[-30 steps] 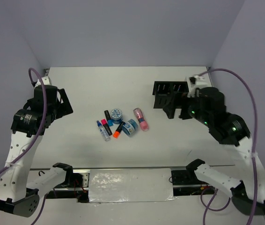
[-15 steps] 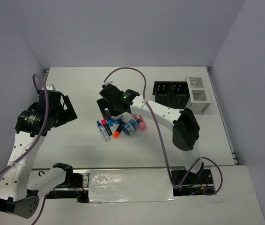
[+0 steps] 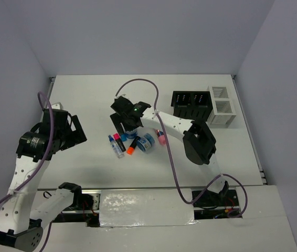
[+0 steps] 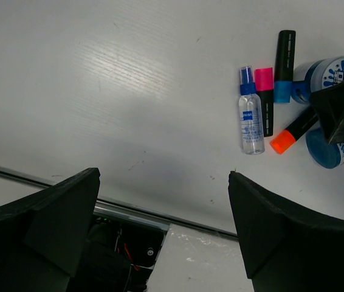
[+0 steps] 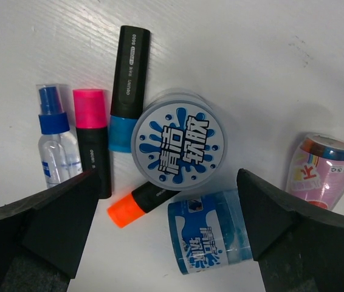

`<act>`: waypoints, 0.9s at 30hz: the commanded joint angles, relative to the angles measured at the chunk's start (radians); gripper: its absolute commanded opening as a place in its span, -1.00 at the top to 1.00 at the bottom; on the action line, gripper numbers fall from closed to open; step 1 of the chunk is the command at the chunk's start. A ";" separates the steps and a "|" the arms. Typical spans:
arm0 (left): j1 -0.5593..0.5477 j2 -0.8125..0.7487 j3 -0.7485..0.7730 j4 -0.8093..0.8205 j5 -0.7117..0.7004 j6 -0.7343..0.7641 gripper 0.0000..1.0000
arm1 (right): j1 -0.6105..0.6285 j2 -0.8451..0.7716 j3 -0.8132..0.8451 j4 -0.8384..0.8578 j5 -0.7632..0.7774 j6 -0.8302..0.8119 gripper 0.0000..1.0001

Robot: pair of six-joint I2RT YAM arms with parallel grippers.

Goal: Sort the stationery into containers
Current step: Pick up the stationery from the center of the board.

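The stationery lies in a heap at the table's middle: a clear spray bottle (image 5: 55,143), a pink-capped marker (image 5: 93,140), a cyan-capped marker (image 5: 128,85), an orange-capped marker (image 5: 138,204), an upright round blue-white tub (image 5: 178,144), a second tub (image 5: 211,239) on its side and a pink tube (image 5: 321,167). Above the heap hangs my right gripper (image 5: 167,176), open and holding nothing, its fingers either side of the upright tub. My left gripper (image 4: 163,175) is open and empty, left of the heap (image 3: 133,142). The containers, a black organiser (image 3: 191,105) and a white slatted box (image 3: 221,106), stand at the back right.
The right arm (image 3: 169,123) stretches across the table from the right to the heap, its purple cable (image 3: 138,84) looping above it. The table's front edge with a metal rail (image 4: 129,210) lies under the left gripper. Walls close the table at the back and sides.
The right arm has swung from the black organiser over to the heap and settled much lower above it. The left arm has shifted slightly toward the front. Both grippers stayed open.
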 commanded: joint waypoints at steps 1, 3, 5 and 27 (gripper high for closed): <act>0.000 -0.008 -0.014 0.002 0.023 0.018 -0.99 | -0.024 0.005 -0.020 0.065 -0.035 -0.017 -0.99; -0.002 -0.007 -0.016 0.003 0.025 0.021 -0.99 | -0.027 0.009 -0.023 0.079 -0.060 -0.030 -0.99; -0.002 -0.001 -0.013 0.005 0.025 0.024 -0.99 | -0.037 0.025 -0.012 0.078 -0.075 -0.028 -0.99; -0.004 0.045 0.004 0.038 0.023 0.058 -0.99 | -0.069 -0.010 0.124 0.050 -0.058 -0.082 0.51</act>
